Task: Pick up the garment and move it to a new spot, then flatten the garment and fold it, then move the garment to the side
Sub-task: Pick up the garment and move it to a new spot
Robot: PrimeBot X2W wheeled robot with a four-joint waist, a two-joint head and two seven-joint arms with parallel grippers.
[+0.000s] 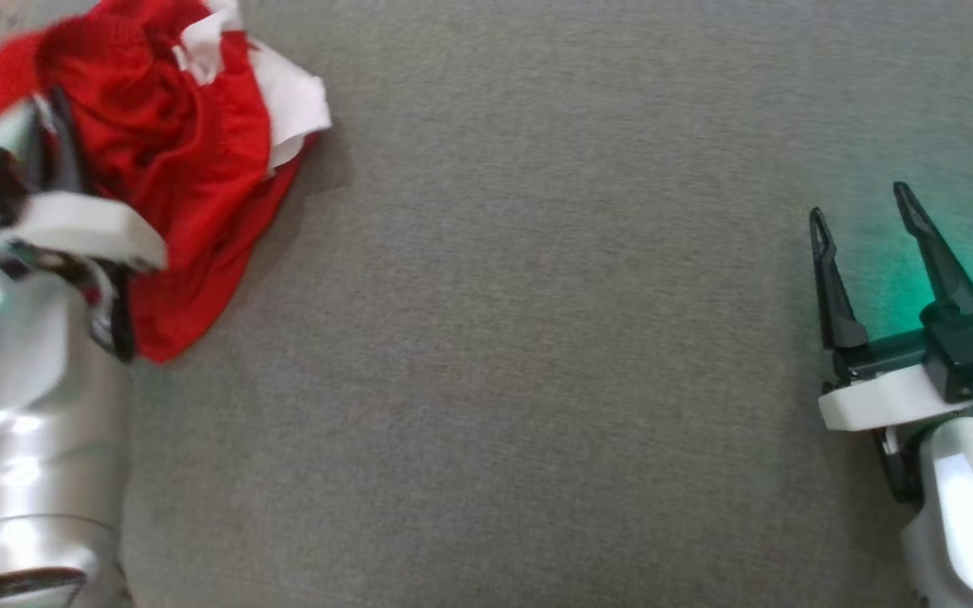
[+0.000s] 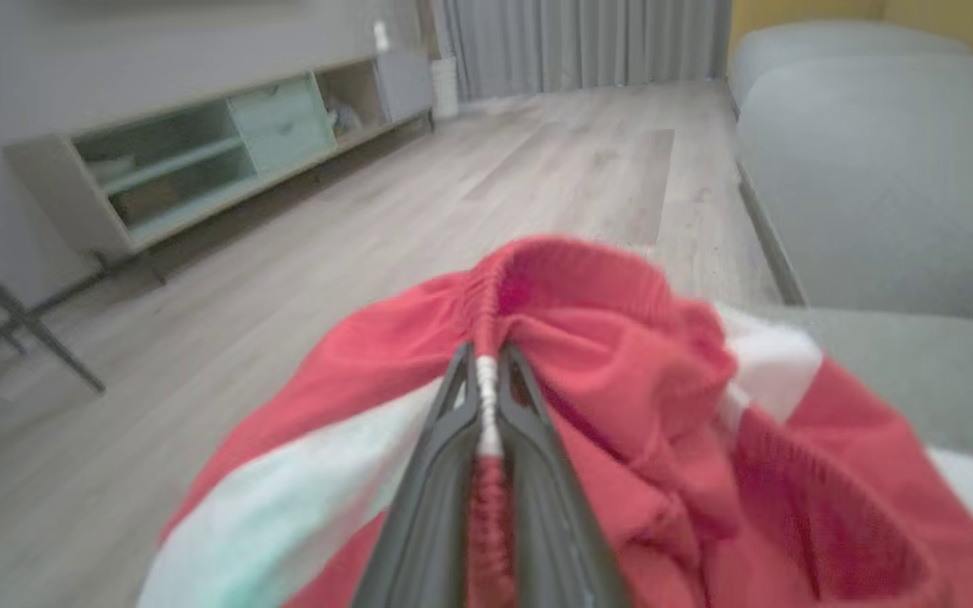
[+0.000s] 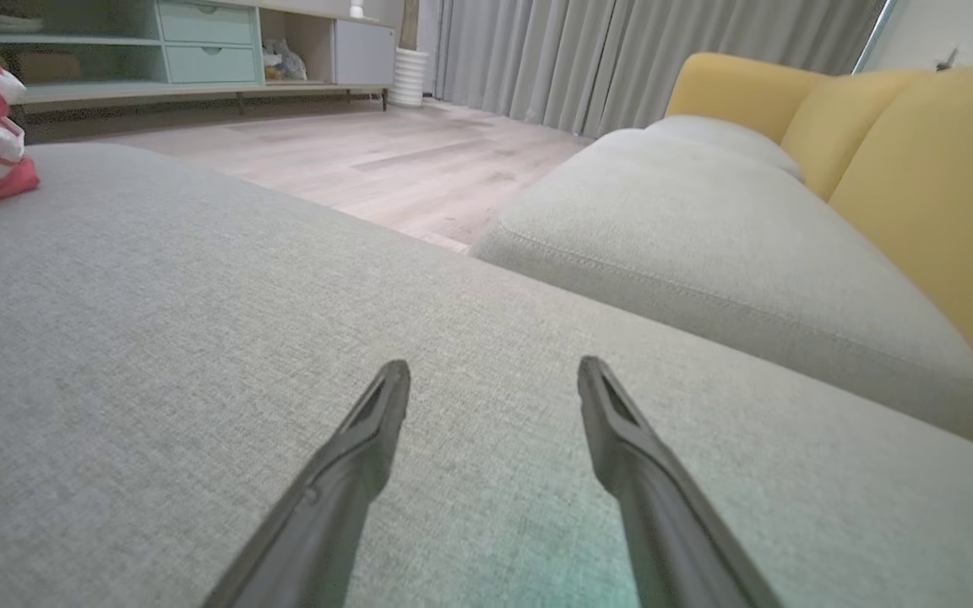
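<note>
The left end effector [image 2: 485, 359] is pinched tight on the gathered waistband of the red and white garment [image 2: 622, 380]. The garment sits bunched at the far left of the grey cushion [image 1: 537, 338]. The right end effector [image 1: 860, 203] is well apart at the right, low over the fabric, its fingers spread wide with nothing between them. The head view looks straight down on the cushion. The wrist views take in the room: pale wood floor [image 2: 495, 169], a low cabinet [image 2: 199, 160] with mint drawers and grey curtains [image 3: 579, 59]. The right wrist view also shows yellow sofa backs [image 3: 917, 169]
</note>
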